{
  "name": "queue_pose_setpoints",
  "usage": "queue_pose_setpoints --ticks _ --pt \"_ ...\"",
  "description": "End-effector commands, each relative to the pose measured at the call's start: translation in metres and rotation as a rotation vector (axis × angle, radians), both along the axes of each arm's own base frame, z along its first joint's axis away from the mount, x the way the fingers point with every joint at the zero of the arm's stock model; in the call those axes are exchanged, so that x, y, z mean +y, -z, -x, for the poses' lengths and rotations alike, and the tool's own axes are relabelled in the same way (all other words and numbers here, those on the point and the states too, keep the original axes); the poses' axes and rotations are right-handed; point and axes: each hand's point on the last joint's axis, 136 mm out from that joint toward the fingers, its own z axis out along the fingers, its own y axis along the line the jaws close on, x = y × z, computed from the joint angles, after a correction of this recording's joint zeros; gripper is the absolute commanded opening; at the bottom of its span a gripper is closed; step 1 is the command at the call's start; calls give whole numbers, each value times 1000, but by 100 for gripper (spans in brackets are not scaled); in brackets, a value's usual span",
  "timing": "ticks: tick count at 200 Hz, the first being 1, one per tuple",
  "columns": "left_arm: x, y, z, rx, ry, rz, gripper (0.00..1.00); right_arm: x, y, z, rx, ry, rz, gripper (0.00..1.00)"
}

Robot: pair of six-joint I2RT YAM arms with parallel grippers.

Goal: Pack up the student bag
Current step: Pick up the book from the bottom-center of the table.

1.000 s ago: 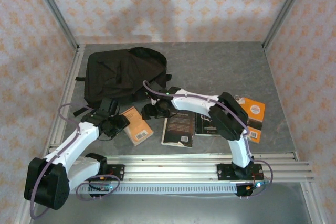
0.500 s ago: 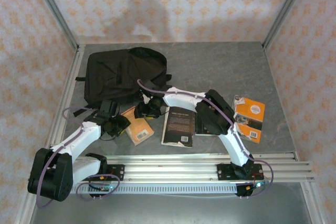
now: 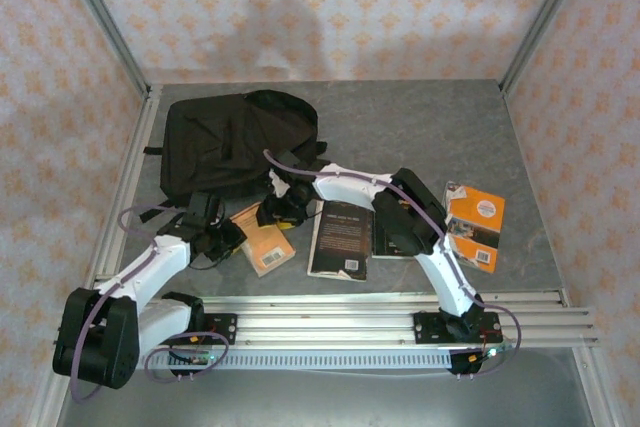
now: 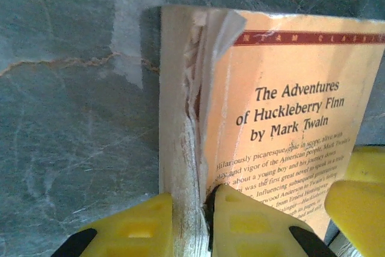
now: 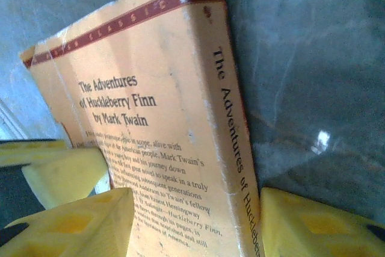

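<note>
Your left gripper is clamping fore-edge of Huckleberry Finn paperback. Your right gripper is straddling spine; it is not clenched. Black student bag is lying on counter, far left, beyond paperback.

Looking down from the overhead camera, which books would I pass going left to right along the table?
Huckleberry Finn paperback → black book → dark book partly under the right arm → orange book.
</note>
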Motion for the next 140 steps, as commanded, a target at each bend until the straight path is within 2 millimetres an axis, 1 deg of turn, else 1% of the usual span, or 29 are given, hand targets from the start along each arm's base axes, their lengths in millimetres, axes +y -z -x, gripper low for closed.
queue_pose_setpoints --ticks 1,19,38,94,140 --pt "-15 8 20 55 66 70 18 26 -60 51 93 -135 -199 55" --pt "-17 10 22 56 70 83 18 26 -72 55 99 -142 -234 55" --pt "-20 11 23 53 71 103 18 25 -76 59 109 -149 -248 55" --pt "-27 4 22 13 94 146 19 31 -72 67 202 -141 -325 55" --pt "-34 1 22 -8 114 181 20 35 -59 71 257 -131 -334 55"
